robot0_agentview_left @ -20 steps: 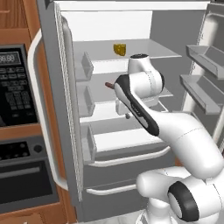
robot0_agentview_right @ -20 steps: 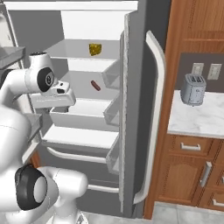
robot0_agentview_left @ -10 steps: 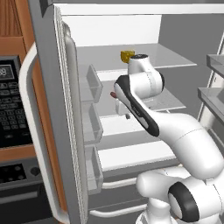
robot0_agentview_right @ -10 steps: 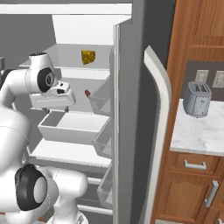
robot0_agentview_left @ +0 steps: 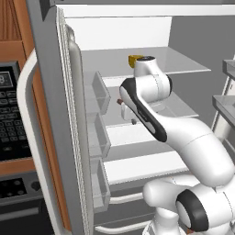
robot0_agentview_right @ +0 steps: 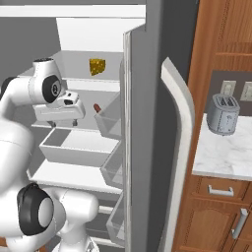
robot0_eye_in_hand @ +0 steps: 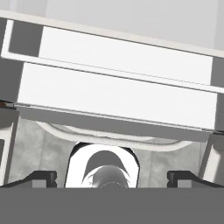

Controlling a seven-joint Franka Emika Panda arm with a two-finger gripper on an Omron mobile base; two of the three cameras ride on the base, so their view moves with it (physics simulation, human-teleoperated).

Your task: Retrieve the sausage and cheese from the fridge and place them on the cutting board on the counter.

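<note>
Cheese (robot0_agentview_right: 97,66) sits on the fridge's (robot0_agentview_right: 147,123) upper shelf, apart from my arm; sausage (robot0_agentview_right: 97,107) lies one shelf lower, just beside my end effector (robot0_agentview_right: 64,122). My end effector's fingertips (robot0_eye_in_hand: 41,178) are spread wide, with nothing between them. Off to the right, a toaster (robot0_agentview_right: 222,114) stands on a marbled counter (robot0_agentview_right: 224,155).

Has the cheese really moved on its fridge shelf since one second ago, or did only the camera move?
No. The cheese sits on the same upper shelf near the front edge; the whole picture shifted, so the camera moved.
</note>
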